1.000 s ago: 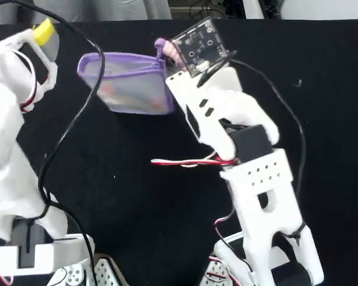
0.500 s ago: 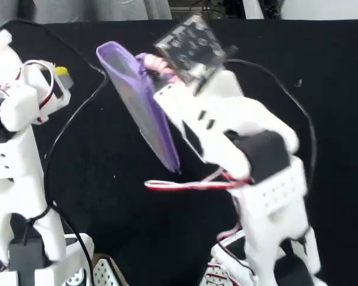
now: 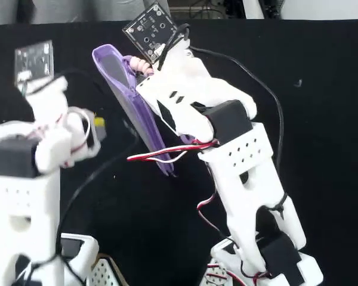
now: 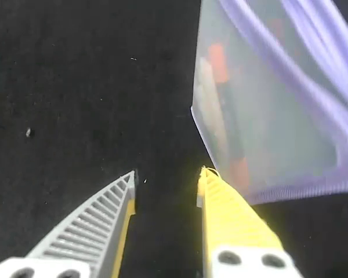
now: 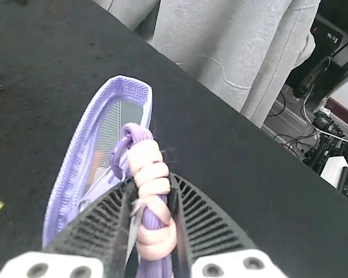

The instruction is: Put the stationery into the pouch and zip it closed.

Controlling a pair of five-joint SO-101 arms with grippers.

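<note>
Fingers of right gripper [image 5: 152, 176] are clamped on the pink pull cord [image 5: 156, 231] of the purple pouch [image 5: 87, 156]. Pouch hangs from it tilted, edge-on, ~11 o'clock in high view over black tabletop [image 3: 322, 89]. Stationery [image 4: 223, 69] shows thru the mesh side, incl. an orange item. Left gripper [image 4: 165, 179] has fingers spread, nothing btwn them, just beside pouch's lower corner, at pouch's 9 o'clock in high view.

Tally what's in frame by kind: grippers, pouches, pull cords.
Grippers: 2, the left gripper and the right gripper
Purple pouch: 1
pink cord held in the right jaws: 1
Total: 4
</note>
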